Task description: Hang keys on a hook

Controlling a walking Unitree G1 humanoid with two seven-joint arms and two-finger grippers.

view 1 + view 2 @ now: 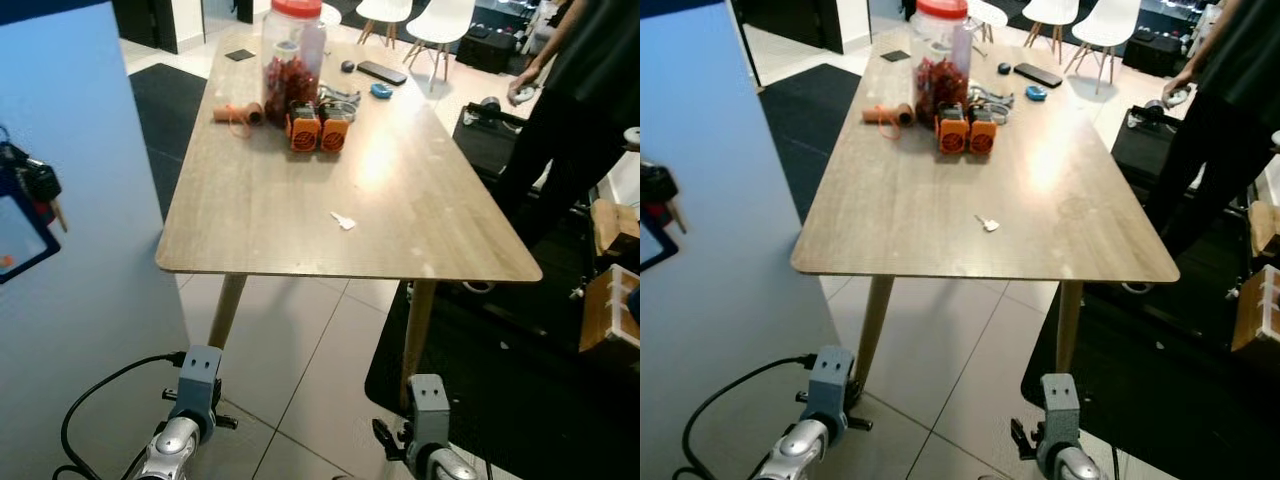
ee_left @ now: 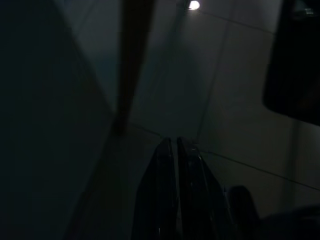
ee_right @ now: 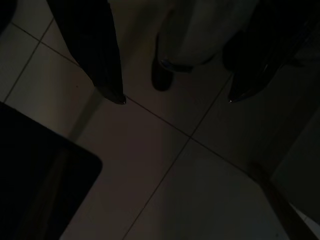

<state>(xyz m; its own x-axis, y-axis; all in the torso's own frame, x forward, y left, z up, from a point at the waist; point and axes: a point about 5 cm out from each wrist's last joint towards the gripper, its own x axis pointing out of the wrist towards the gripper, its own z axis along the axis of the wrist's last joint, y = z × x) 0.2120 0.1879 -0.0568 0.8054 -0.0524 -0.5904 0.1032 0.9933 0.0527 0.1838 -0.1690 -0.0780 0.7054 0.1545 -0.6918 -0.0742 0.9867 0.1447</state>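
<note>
Pale blue panel wall (image 1: pixel 90 200) stands at 9 o'clock; a bunch of dark keys with a red tag (image 1: pixel 35 182) hangs against its left edge. The light wooden rectangular table (image 1: pixel 300 210) extends toward 12 o'clock, carrying a clear plastic jar with a red lid (image 1: pixel 292 55) and two orange cartons (image 1: pixel 320 130). A person in black clothing (image 1: pixel 570 110) stands at 2 o'clock. Both arms hang low: left gripper (image 2: pixel 175 150) fingers pressed together; right gripper (image 3: pixel 175 100) fingers spread wide, empty, above tiled floor (image 3: pixel 170 170).
</note>
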